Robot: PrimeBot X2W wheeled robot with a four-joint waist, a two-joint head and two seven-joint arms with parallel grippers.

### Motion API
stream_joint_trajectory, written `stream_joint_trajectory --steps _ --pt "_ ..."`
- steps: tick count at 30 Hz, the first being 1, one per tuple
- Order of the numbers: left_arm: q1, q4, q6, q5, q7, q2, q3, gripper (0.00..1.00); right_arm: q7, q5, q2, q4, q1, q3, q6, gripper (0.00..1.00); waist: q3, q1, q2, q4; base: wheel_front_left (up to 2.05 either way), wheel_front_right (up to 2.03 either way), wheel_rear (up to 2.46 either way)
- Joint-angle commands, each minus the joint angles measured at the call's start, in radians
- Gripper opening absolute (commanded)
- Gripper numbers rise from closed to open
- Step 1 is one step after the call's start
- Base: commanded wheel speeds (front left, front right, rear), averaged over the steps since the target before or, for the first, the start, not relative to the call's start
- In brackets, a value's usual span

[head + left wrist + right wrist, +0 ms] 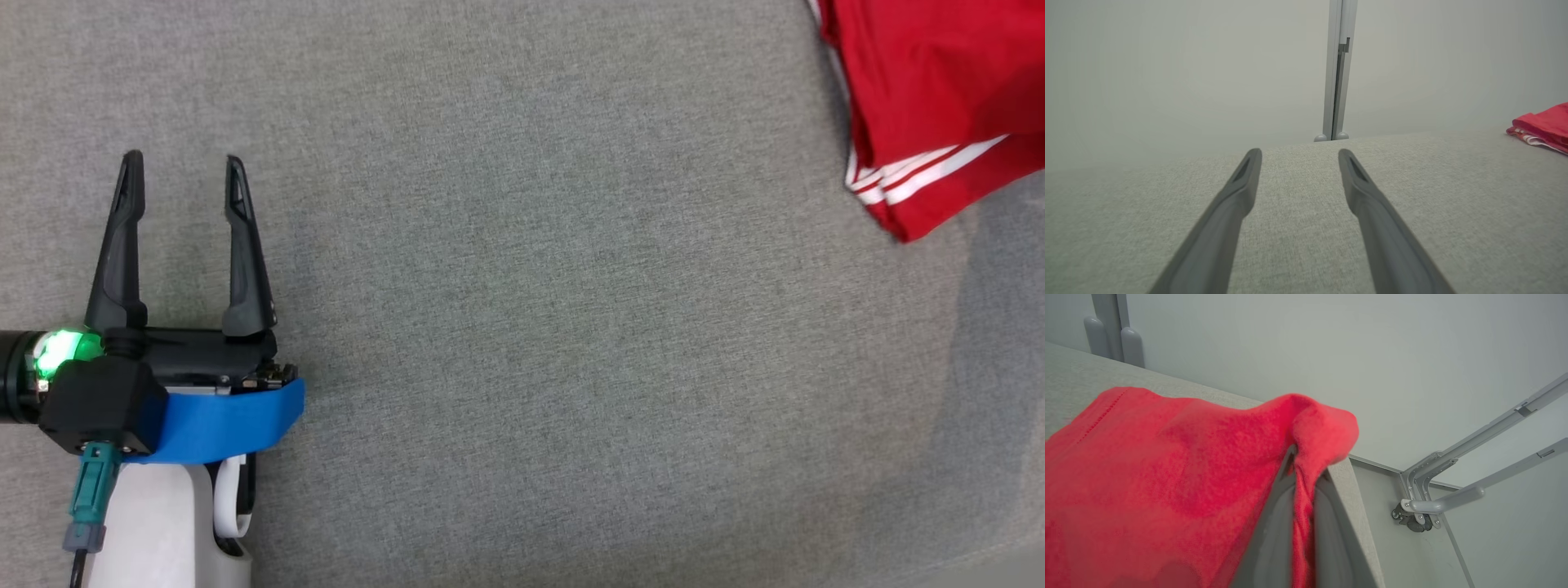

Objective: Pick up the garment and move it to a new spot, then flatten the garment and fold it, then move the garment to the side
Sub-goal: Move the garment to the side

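The garment [939, 98] is red with white stripes and lies folded at the far right of the grey cloth surface [531, 327]. In the left wrist view the garment [1543, 126] shows as a small red stack at the right edge. My right gripper [1302, 465] is shut on a fold of the garment [1167, 477], with red cloth pinched between its two fingers near the table's corner. At the lower left my left gripper [184, 175] is open and holds nothing, low over bare cloth, far from the garment. The left gripper [1298, 157] points at the far edge.
The grey surface ends at a far edge with a pale wall and an upright grey post [1337, 69] behind it. Beyond the table's corner in the right wrist view stands a grey metal bracket with bars [1437, 494].
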Motion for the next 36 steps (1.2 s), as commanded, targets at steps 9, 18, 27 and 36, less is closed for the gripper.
stream_joint_trajectory --steps 9,18,27,36 --pt "-0.036 -0.034 0.009 0.010 -0.004 0.028 -0.008 1.00 -0.014 0.007 -0.011 0.113 -0.143 0.052 0.000 0.24 0.057 -0.0001 -0.0002 -0.002 0.00 0.00 0.00" --pt "-0.027 -0.018 0.019 -0.007 -0.004 0.036 -0.008 1.00 -0.026 -0.003 0.030 0.208 -0.181 -0.007 0.000 1.00 0.018 -0.0001 -0.0002 -0.001 0.00 0.00 0.00" --pt "0.050 0.024 0.032 -0.043 -0.004 0.010 -0.005 1.00 -0.026 -0.042 0.097 0.021 0.003 -0.141 0.000 1.00 -0.149 -0.0001 -0.0002 0.030 0.00 0.00 0.00" --pt "0.157 0.078 0.042 -0.079 -0.004 -0.018 0.017 1.00 -0.026 -0.104 0.228 -0.217 0.230 -0.147 0.000 1.00 -0.303 -0.0001 -0.0002 0.085 0.00 0.00 0.00"
